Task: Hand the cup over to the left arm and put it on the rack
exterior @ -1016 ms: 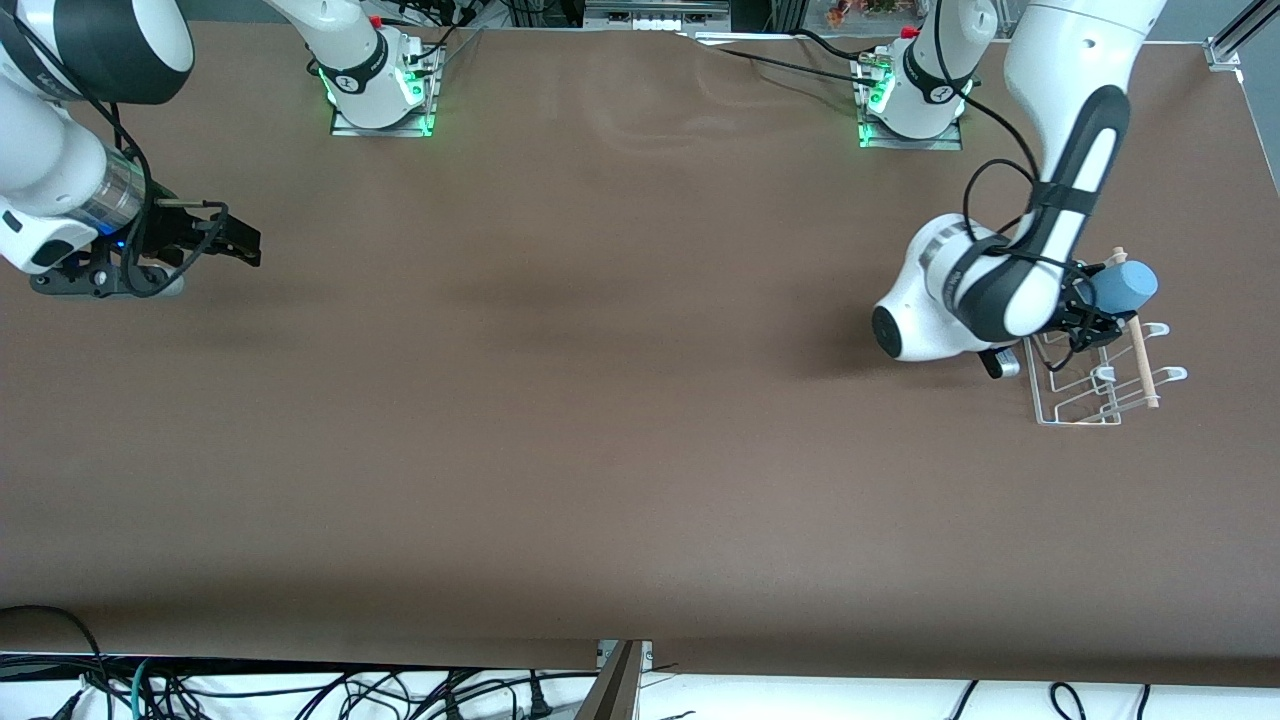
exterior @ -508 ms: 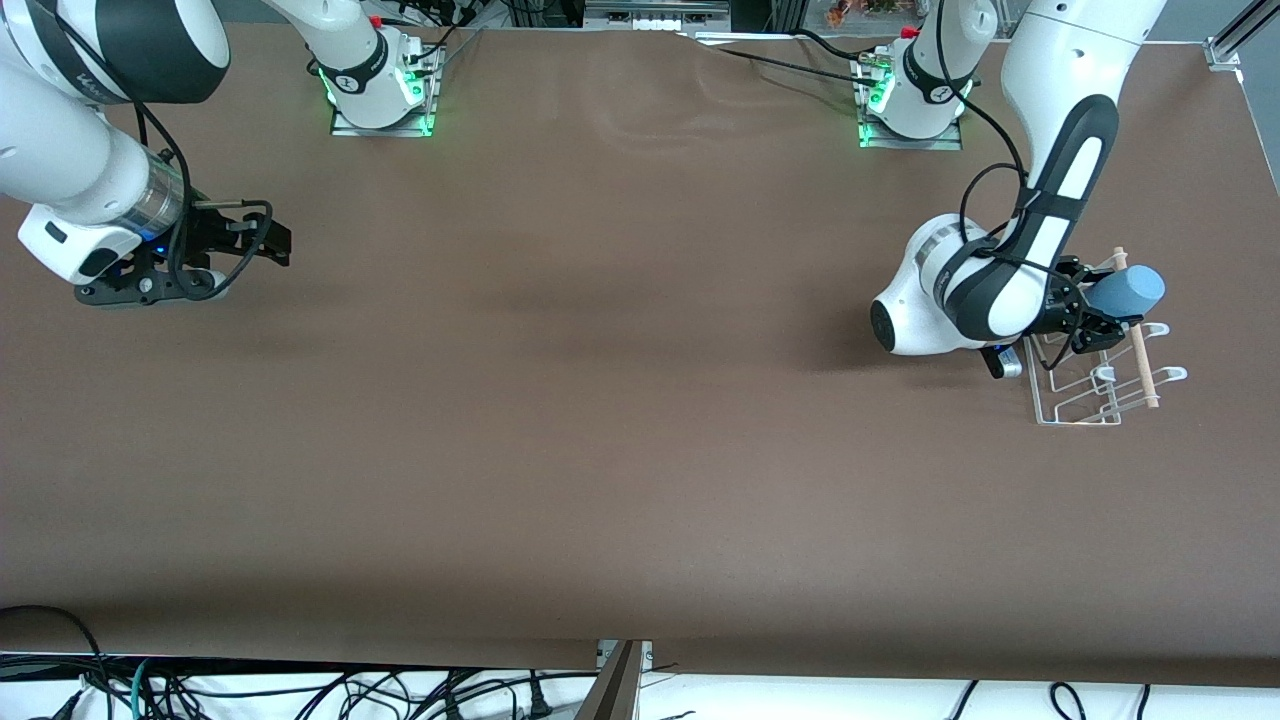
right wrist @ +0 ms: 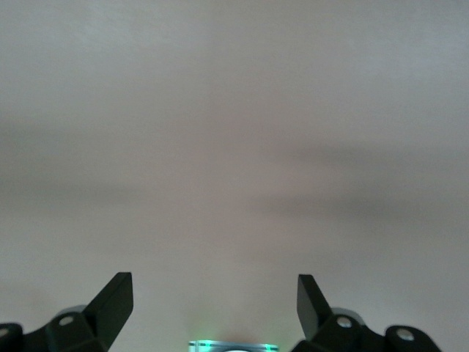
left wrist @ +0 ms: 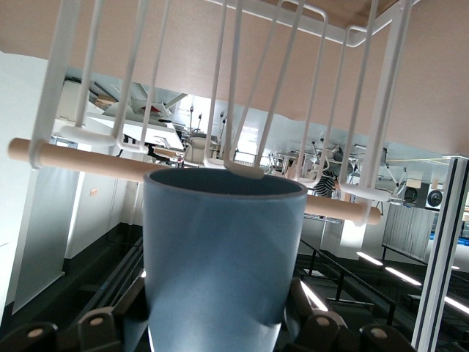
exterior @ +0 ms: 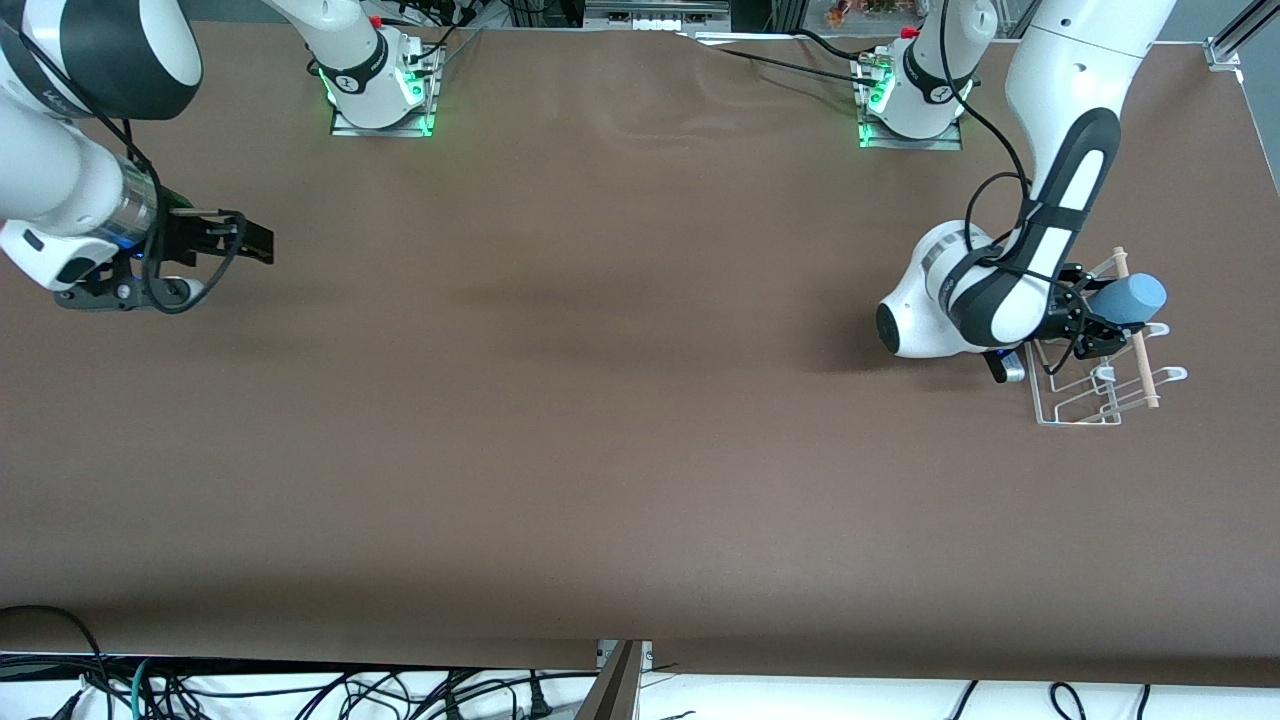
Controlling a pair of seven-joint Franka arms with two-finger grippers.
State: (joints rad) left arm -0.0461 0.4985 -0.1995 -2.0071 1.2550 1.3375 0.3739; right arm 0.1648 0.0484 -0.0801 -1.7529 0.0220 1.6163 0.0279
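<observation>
The light-blue cup (exterior: 1128,298) is upside down in my left gripper (exterior: 1098,318), which is shut on it over the white wire rack (exterior: 1095,375) at the left arm's end of the table. In the left wrist view the cup (left wrist: 220,257) fills the space between my black fingers (left wrist: 304,312), its rim against the rack's white prongs (left wrist: 242,170) and wooden dowel (left wrist: 80,160). My right gripper (exterior: 240,240) is open and empty above the table at the right arm's end; its wrist view shows both fingertips (right wrist: 117,297) apart over bare brown table.
The brown table (exterior: 600,400) spreads wide between the two arms. The arm bases (exterior: 380,90) stand at the table's edge farthest from the front camera. Cables (exterior: 300,690) hang below the near edge.
My left gripper has shifted the cup slightly lower toward the rack's prongs. My right arm has swung a little out and back at its end of the table.
</observation>
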